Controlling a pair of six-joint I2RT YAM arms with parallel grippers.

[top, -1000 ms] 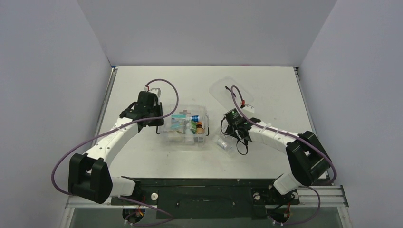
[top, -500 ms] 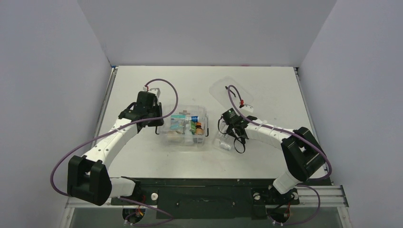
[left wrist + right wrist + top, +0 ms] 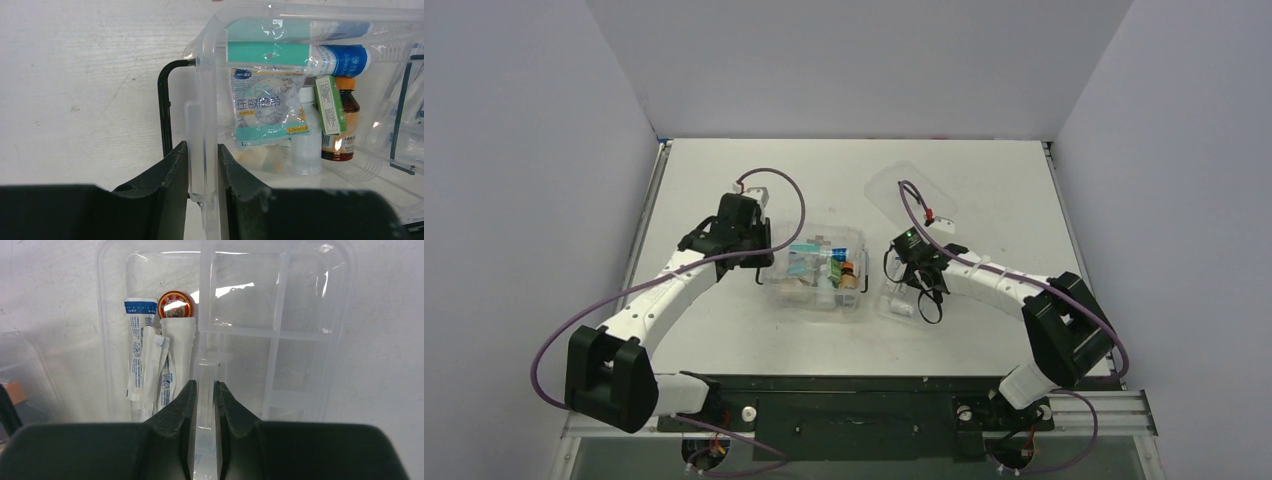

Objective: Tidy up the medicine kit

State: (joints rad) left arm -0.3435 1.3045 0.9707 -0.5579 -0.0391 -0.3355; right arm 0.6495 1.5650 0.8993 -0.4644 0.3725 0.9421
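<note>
Evidently the medicine kit (image 3: 816, 272) sits open just left of the table's middle, packed with a teal-and-white tube (image 3: 300, 55), a printed sachet (image 3: 265, 110), a white bottle (image 3: 306, 145) and a brown bottle (image 3: 342, 130). The left gripper (image 3: 202, 170) is pinched onto the kit's clear wall at its 9 o'clock side, one finger inside and one outside, next to the black clip (image 3: 164, 110). At the kit's 3 o'clock, just beside it, lies the shallow tray (image 3: 242, 295). It holds a round red-and-gold tin (image 3: 175, 305) and some white packets (image 3: 150, 370) in its left compartment. The right gripper (image 3: 203, 390) is pressed together on the tray's thin central rib. The flat lid (image 3: 914, 190) rests well apart at the tray's 12 o'clock.

The step in hand looks to be lifting the tray across to seat it in the kit. To do it well, the left pinch should brace the box firmly so that it cannot skid or tip. The rib is slick and narrow, so the tray ought to rise level and slowly, or the tin and packets may slide. It should travel toward 9 o'clock, line up with the rim, clear the near clip, and go down evenly. The tall bottles may stop it seating
</note>
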